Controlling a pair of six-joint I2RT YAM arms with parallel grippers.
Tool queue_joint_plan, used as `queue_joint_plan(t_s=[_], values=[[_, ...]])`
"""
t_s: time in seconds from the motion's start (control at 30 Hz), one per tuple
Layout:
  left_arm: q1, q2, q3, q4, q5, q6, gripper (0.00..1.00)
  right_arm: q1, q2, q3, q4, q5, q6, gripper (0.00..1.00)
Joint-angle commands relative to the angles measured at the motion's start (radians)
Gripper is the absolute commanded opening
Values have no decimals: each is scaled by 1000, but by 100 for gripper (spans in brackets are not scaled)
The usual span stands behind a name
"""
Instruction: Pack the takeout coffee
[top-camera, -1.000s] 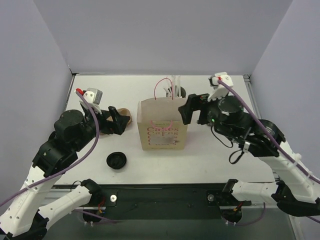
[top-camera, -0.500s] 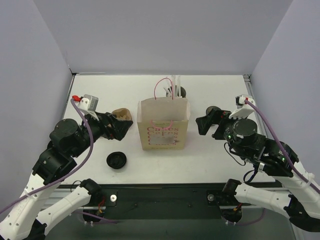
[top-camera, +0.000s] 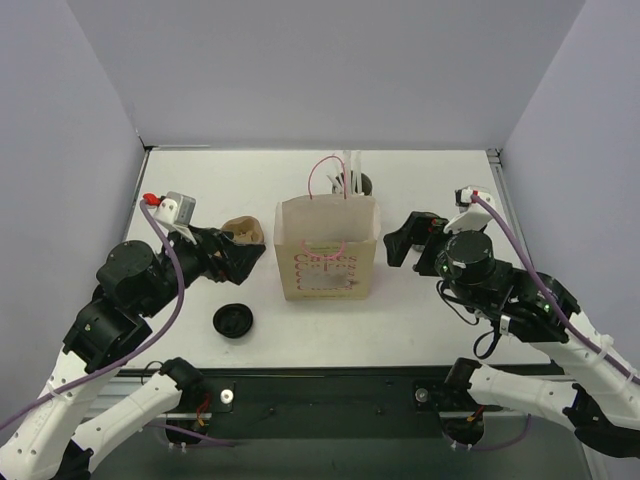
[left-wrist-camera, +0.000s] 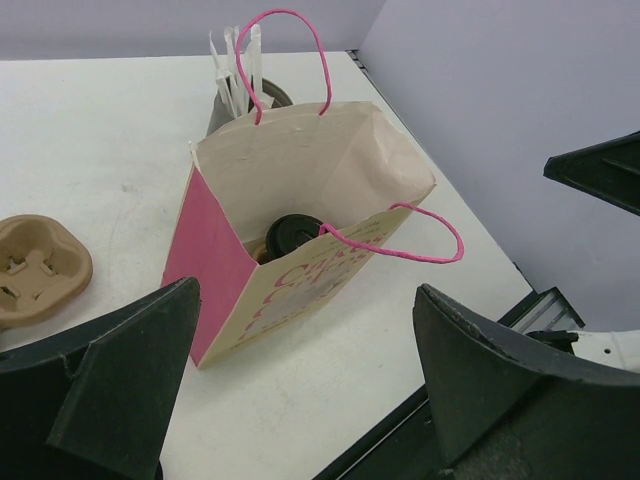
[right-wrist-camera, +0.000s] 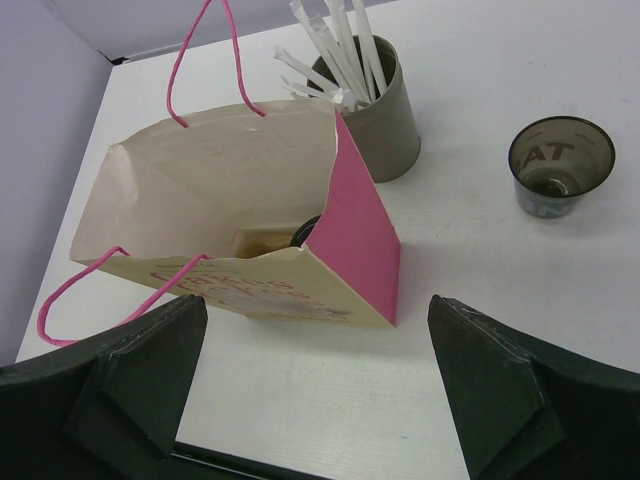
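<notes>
right gripper (top-camera: 402, 238) backed off paper bag (top-camera: 325, 265), left gripper (top-camera: 250, 260) near, both wide, empty, takeout coffee (left-wrist-camera: 293, 236) inside

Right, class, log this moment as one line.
left gripper open | right gripper open | lidded cup in bag | dark cup by straw holder

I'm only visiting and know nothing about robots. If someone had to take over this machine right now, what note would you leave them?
Left end effector: open, empty, near the pulp cup carrier.
Right end effector: open, empty, to the right of the paper bag.
Things: a black-lidded cup stands inside the bag. An open dark cup stands on the table beside the straw holder. A loose black lid lies front-left of the bag.
Done: one lidded cup is bagged.
Left: if the open dark cup is the order, it needs packing; otherwise probably nothing.
</notes>
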Motion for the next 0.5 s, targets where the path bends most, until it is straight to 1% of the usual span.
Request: queue_joint_plan(t_s=[0.0,0.27,0.47], values=[[5,-2,13,31,12,20,97,4,-7,13,10,14,13,100],[5,0,1,60,16,9,97,4,-17,5,6,16,16,100],[5,-7,1,57,16,7,97,4,4,17,-4,-1,24,100]])
